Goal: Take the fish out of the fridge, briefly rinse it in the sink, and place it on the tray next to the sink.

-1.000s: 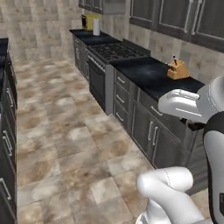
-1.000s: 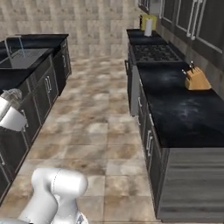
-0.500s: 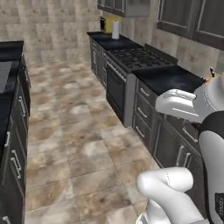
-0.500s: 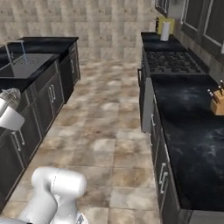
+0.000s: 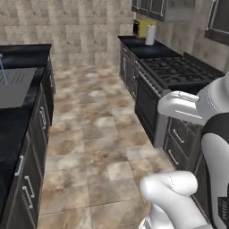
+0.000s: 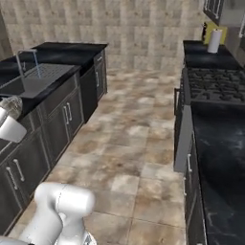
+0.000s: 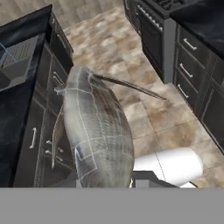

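Note:
The fish (image 7: pixel 98 131), silvery grey with pale speckled sides and thin fins, fills the middle of the hand view. My gripper (image 7: pixel 105 183) is shut on its lower end, and the fish's body hides the fingertips. It hangs in the air above the tiled floor, beside the left counter. The sink (image 5: pixel 14 86) is a dark grey basin with a ridged drainboard, set into that black counter. It also shows as the sink (image 6: pixel 36 80) with its square-bent faucet (image 6: pixel 26 58), and as the sink (image 7: pixel 17 61). The fridge and the tray are out of view.
A stove (image 5: pixel 179 69) stands in the right-hand counter run, also seen as the stove (image 6: pixel 215 86). Beyond it are a white paper roll (image 6: pixel 215 40) and a yellow box (image 5: pixel 142 27). A tiled aisle (image 6: pixel 139 139) runs between the two rows of dark cabinets.
The whole picture has shifted: the base has turned left, bringing the sink counter closer into view and the knife block out of view. The fish stays in the gripper.

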